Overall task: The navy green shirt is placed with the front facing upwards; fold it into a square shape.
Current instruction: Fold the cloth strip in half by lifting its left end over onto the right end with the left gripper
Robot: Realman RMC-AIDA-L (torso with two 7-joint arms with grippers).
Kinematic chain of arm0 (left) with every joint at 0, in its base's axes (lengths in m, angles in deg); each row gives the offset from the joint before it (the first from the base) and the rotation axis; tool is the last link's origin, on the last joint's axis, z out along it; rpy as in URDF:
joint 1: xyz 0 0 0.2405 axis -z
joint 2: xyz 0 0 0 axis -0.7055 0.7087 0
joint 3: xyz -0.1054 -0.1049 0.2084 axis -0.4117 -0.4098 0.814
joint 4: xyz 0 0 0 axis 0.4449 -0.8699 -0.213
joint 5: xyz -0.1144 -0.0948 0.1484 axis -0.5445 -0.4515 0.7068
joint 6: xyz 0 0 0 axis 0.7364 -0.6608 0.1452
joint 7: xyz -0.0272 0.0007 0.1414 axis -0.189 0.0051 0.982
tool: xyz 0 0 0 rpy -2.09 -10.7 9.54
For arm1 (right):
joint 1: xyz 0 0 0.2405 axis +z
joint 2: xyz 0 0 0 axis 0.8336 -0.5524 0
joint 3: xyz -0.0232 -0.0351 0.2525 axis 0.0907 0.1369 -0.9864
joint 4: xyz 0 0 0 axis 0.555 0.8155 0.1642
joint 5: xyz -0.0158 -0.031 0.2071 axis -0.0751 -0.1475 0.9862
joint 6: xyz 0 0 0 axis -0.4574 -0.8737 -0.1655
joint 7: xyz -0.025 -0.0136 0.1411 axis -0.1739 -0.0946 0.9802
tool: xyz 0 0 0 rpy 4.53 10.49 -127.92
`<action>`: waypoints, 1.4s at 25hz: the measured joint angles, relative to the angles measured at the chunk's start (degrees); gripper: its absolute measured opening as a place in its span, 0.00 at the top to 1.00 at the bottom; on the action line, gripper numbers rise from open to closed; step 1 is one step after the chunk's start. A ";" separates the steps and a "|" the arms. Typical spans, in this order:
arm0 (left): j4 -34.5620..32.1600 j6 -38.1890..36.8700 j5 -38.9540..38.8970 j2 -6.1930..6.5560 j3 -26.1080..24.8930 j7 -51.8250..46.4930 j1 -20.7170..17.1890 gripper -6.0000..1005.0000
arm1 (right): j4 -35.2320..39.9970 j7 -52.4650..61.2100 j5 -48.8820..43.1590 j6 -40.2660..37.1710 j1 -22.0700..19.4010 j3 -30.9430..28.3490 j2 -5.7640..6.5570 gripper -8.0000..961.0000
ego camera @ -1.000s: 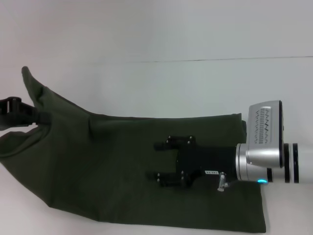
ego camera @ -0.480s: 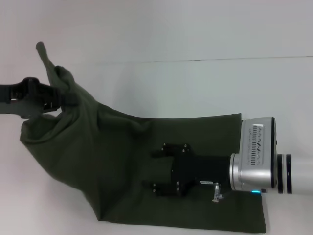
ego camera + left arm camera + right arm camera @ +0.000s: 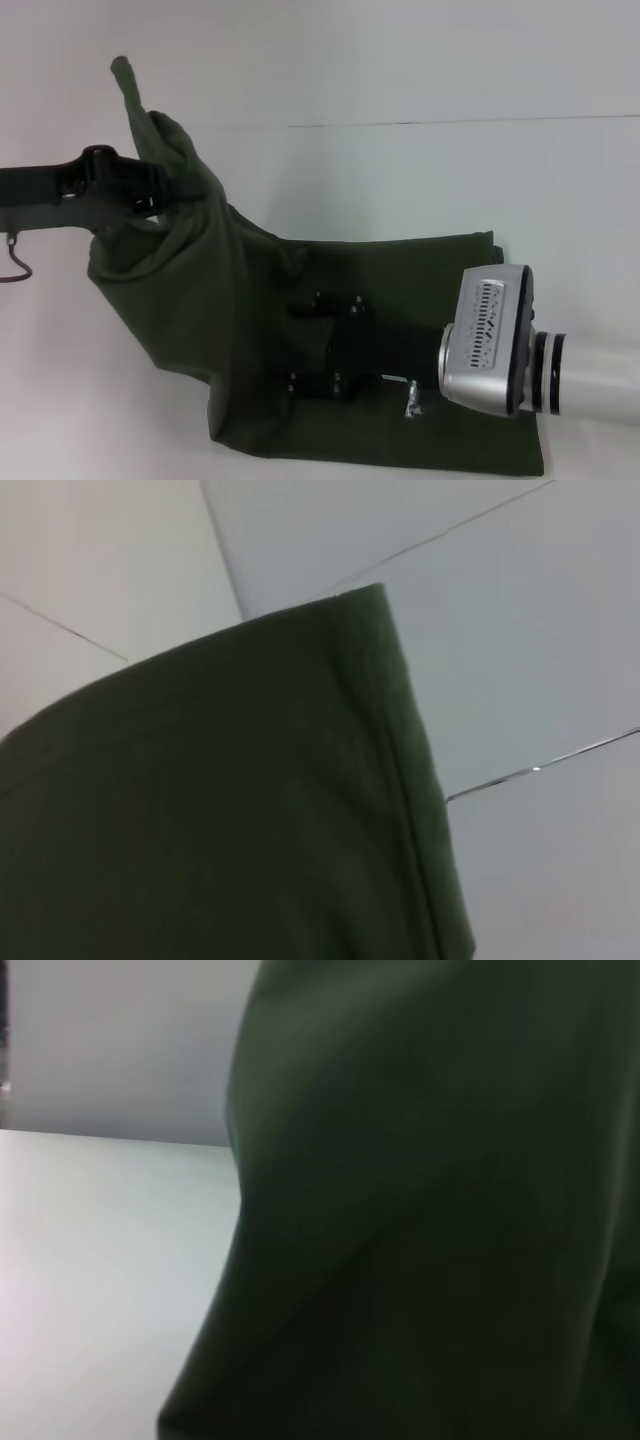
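The navy green shirt (image 3: 430, 270) lies as a long folded band on the white table (image 3: 400, 170), showing only plain green fabric. My left gripper (image 3: 145, 190) is shut on the shirt's left end and holds it bunched high above the table, so the cloth drapes down toward the middle. My right gripper (image 3: 297, 345) rests low on the middle of the shirt with its fingers spread open; the lifted cloth hangs right at its fingertips. Green fabric (image 3: 200, 810) fills about half of the left wrist view, and the shirt (image 3: 430, 1210) fills most of the right wrist view.
The table is plain white, with a thin seam line (image 3: 450, 123) across the far side. A small dark cable (image 3: 15, 265) hangs under my left arm at the left edge.
My left gripper has risen and moved right, carrying the shirt's left end up off the table. My right arm has slid left and slightly nearer along the shirt.
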 joint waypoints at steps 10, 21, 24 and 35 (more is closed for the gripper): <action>1.60 -0.21 -4.31 -2.38 0.32 1.14 0.92 0.97 | -3.61 -4.30 -0.41 4.52 2.49 -4.64 -0.01 0.19; 3.25 0.14 -5.94 -4.93 2.03 2.49 1.97 0.97 | -5.48 -6.66 -0.47 6.27 4.25 -6.59 0.00 0.19; 4.28 0.14 -6.88 -5.06 2.03 3.07 2.05 0.97 | -5.66 -6.85 -0.88 6.28 4.78 -6.98 0.00 0.19; 4.62 -3.19 -11.31 -6.22 2.42 4.33 2.00 0.97 | -7.07 -6.99 -14.31 6.28 5.87 -20.32 0.00 0.19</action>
